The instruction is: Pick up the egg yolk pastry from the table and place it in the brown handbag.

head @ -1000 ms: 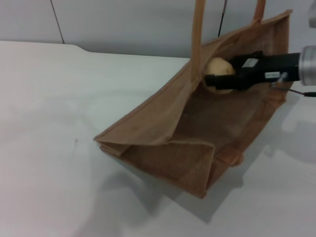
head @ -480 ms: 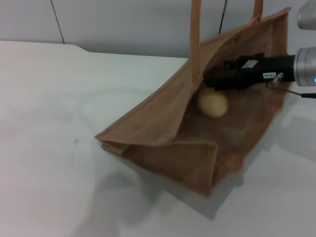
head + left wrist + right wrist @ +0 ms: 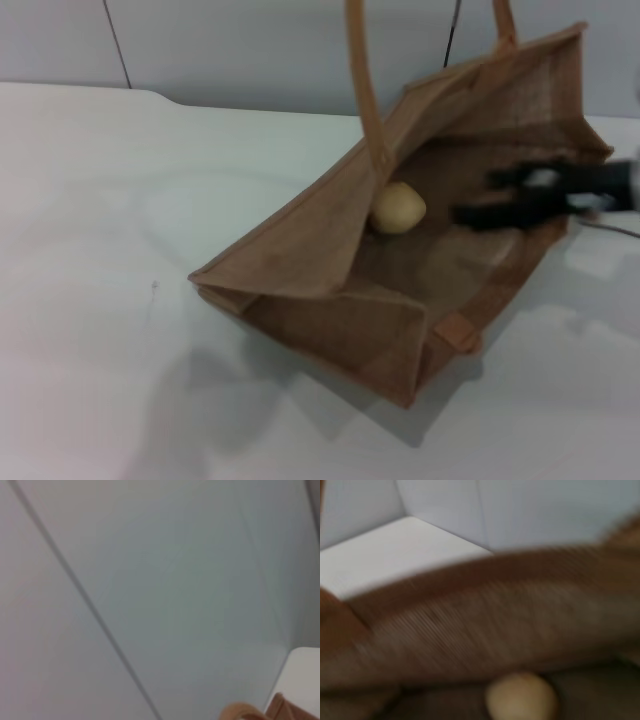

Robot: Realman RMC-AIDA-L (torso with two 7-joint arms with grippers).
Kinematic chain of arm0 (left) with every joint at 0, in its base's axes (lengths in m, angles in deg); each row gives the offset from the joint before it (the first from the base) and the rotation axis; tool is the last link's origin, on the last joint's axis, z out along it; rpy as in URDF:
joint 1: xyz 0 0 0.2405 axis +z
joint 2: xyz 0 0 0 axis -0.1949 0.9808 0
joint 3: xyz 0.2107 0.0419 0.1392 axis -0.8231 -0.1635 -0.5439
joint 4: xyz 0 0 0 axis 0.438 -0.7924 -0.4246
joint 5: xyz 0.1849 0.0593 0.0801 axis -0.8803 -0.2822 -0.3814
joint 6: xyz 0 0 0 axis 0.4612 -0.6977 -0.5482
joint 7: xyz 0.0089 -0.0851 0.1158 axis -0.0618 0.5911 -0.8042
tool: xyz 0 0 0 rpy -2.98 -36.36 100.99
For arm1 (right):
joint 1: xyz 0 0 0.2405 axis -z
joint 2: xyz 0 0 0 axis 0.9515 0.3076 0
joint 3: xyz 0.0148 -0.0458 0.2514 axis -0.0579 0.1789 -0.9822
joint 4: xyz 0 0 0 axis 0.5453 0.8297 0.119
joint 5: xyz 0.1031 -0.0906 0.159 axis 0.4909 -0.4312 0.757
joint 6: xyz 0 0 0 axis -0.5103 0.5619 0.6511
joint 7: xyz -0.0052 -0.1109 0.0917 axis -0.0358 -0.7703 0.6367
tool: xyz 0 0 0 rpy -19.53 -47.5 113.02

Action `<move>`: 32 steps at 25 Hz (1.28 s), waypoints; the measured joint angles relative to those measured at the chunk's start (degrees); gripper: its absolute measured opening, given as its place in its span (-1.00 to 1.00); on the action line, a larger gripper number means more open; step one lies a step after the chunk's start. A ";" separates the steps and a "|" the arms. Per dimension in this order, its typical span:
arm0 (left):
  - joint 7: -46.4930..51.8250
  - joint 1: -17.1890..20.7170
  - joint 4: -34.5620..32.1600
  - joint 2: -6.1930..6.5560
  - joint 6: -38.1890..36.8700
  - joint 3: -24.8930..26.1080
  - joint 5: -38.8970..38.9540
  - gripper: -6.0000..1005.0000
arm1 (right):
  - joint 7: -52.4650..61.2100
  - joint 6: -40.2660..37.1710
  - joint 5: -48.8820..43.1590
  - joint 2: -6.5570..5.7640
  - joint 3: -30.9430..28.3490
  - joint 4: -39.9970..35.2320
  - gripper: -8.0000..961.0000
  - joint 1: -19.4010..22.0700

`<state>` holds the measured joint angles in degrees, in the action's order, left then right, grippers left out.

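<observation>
Lying inside the brown handbag (image 3: 400, 290), the egg yolk pastry (image 3: 398, 208) looks delivered; the right pincer (image 3: 478, 205), at three o'clock of it, is released and empty.

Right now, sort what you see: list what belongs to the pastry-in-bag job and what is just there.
Job:
- pastry, lying loose inside the bag
- bag, tipped open on the table
- right gripper, open, in the bag's mouth, apart from the pastry
- left gripper, holding the bag by its handle

Just there:
- table
- wall behind
</observation>
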<state>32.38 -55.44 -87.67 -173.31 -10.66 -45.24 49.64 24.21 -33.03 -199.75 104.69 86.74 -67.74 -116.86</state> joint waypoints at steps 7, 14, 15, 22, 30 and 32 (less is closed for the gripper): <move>-0.44 3.49 0.32 0.00 -0.65 3.59 0.01 -0.75 | 6.05 -3.60 -2.58 0.02 -0.57 -15.43 0.88 11.68; -3.18 5.83 2.13 -0.19 -5.34 4.13 2.24 -0.72 | 4.02 -0.65 -2.15 0.37 -9.87 -20.08 0.88 15.50; -3.62 5.98 2.63 -0.22 -5.80 4.09 2.82 -0.72 | 3.45 0.24 -1.94 0.42 -11.39 -19.75 0.88 15.55; -11.05 7.98 8.79 -0.29 -12.67 3.93 17.03 -0.70 | -0.31 3.97 2.30 0.24 -15.25 -15.48 0.88 14.81; -27.28 10.70 15.16 -0.34 -13.17 3.71 38.58 -0.24 | -5.14 6.32 5.11 0.30 -15.78 -9.71 0.88 11.72; -33.71 13.09 17.49 -0.43 -15.10 3.50 43.99 -0.08 | -6.42 6.98 6.16 0.32 -15.78 -8.66 0.88 11.52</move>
<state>-1.33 -42.36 -70.18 -173.74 -25.76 -41.74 93.63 17.79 -26.05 -193.59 105.01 70.96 -76.40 -105.33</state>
